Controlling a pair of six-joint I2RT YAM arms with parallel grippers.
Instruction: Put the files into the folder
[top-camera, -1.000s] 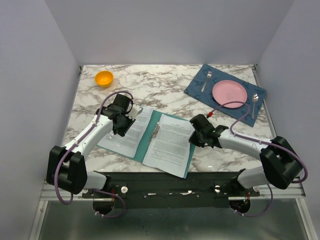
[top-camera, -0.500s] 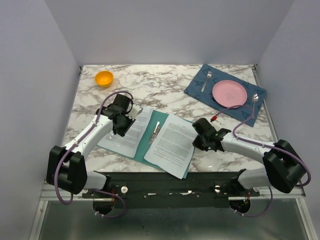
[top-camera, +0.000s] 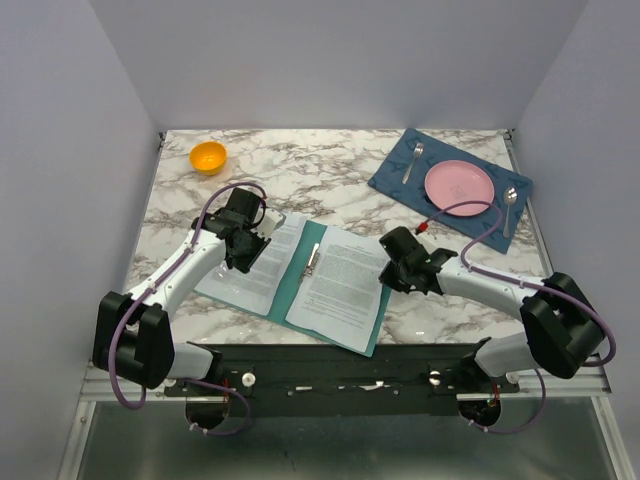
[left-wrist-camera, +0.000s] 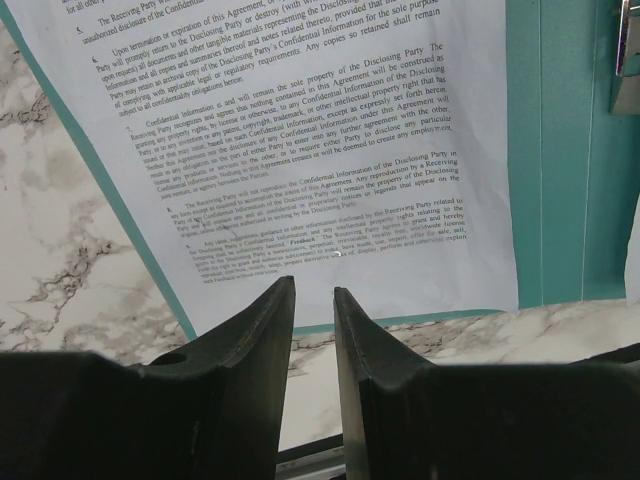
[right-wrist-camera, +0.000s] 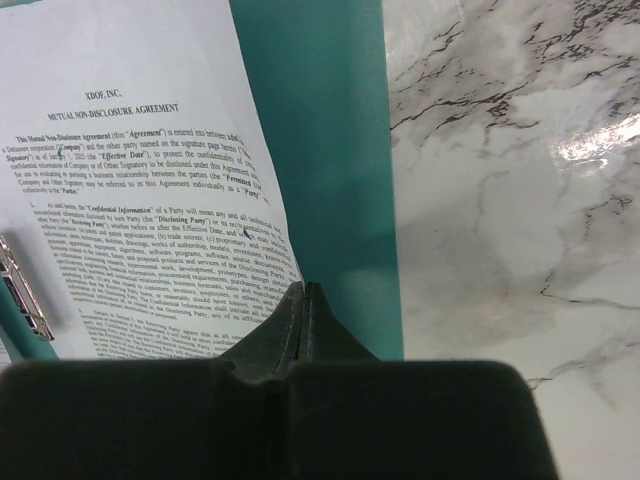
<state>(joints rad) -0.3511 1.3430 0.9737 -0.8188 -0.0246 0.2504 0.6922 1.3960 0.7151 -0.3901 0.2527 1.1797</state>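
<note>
While right pincer (right-wrist-camera: 305, 291) pinches the right sheet (right-wrist-camera: 150, 200) on the open folder (left-wrist-camera: 570, 180), centre frame, and left pincer (left-wrist-camera: 314, 292) sits narrowly parted over the left sheet (left-wrist-camera: 300, 150), any tug may buckle the floppy paper

Marble table (top-camera: 300, 170) w/ grey veins. Orange bowl (top-camera: 208, 157) at far left, alone. Far right: dark blue placemat (top-camera: 390, 178), set at an angle. On it, pink plate (top-camera: 459, 186) in the middle, fork (top-camera: 411, 161) just left of plate, spoon (top-camera: 510, 205) just right. Plain pale walls on 3 sides.
</note>
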